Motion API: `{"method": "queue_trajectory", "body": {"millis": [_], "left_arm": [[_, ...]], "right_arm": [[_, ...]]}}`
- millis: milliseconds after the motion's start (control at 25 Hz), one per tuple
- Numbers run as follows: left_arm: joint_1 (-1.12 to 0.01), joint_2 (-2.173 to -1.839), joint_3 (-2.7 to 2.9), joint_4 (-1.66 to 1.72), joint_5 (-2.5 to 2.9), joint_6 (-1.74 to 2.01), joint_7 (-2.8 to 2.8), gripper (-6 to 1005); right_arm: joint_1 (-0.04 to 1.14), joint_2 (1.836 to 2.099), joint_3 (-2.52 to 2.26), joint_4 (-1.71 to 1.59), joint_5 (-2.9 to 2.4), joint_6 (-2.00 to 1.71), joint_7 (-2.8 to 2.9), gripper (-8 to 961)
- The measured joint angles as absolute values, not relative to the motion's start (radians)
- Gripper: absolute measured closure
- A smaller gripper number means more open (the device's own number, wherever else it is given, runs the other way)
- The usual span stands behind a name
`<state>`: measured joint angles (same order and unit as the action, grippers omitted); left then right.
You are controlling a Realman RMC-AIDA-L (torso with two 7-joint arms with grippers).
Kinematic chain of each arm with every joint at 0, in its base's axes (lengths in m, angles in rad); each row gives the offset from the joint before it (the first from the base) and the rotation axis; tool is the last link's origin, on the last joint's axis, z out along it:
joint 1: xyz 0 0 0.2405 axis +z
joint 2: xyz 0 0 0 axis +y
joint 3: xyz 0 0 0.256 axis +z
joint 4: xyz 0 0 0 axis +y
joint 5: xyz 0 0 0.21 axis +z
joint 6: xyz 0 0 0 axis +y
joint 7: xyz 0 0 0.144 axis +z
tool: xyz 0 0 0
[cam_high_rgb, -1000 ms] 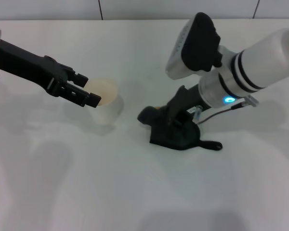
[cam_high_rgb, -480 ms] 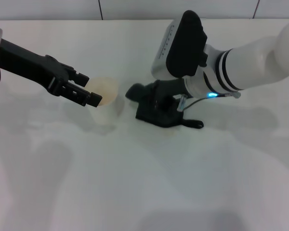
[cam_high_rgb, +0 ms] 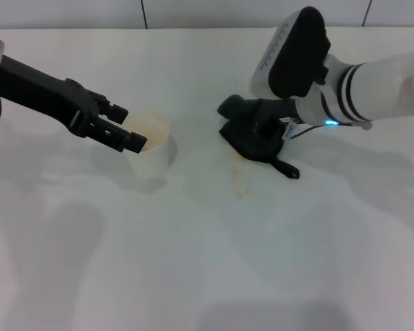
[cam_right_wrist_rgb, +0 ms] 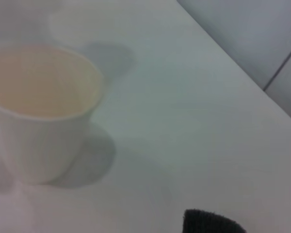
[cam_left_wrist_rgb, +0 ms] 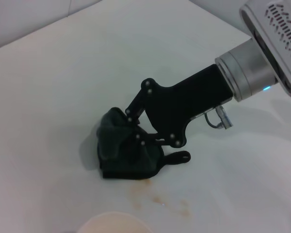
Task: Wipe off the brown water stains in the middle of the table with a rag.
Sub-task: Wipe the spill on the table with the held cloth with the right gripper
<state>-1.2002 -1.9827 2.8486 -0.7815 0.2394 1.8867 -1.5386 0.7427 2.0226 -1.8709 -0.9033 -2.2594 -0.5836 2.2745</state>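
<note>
White tabletop (cam_high_rgb: 276,262) at mid-wipe: the right end effector (cam_high_rgb: 259,134), closed on the bunched dark rag (cam_high_rgb: 254,143), has swept rightward off the brown water stains (cam_high_rgb: 239,178), now a faint smear beside the rag; the left end effector (cam_high_rgb: 117,134) stays open at the paper cup (cam_high_rgb: 150,155).

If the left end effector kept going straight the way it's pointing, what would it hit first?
Probably the cup: the left end effector points at it, its tips already over the rim, though whether they touch is unclear.
</note>
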Motion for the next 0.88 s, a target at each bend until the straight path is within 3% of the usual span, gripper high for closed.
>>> {"method": "queue_trajectory", "body": {"millis": [640,880], "left_arm": [[-1.199,-1.983,2.849,-0.785,0.239,1.873,-1.537,104],[-1.198,-1.981,2.849,-0.785,0.239,1.862,-1.536,104]], "right_arm": [[0.630,2.019,-1.852,-1.214,-2.321,-1.038,2.275,855],[0.639,2.019,-1.819,-1.233,-2.331,-1.212,2.276,854]]}}
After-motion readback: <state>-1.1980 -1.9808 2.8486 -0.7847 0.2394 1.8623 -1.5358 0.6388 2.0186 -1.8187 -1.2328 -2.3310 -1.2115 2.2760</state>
